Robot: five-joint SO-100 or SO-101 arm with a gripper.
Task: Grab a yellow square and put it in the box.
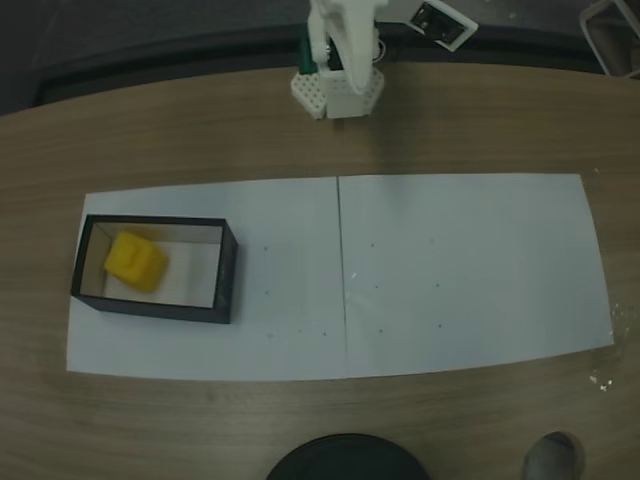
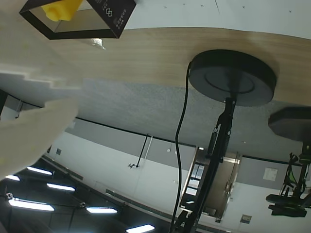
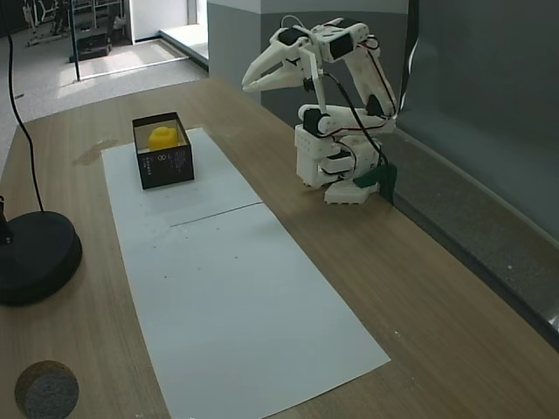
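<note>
Nearest us in a fixed view, at the left end of the white paper (image 1: 450,270) on the tabletop (image 1: 320,130), we see the yellow square (image 1: 135,261) already lying inside the box (image 1: 226,275), toward its left end, so we judge the placing done. Farther back, the end effector (image 3: 249,85) hangs empty and raised above the arm's base, its fingers slightly parted and aimed toward the box, well apart from it. Only the wrist view shows the box (image 2: 114,17) tipped at its top edge with the square (image 2: 60,8) peeking inside.

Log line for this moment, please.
yellow square: inside box | gripper: raised above base, holding nothing, clear of box | placement: looks done
</note>
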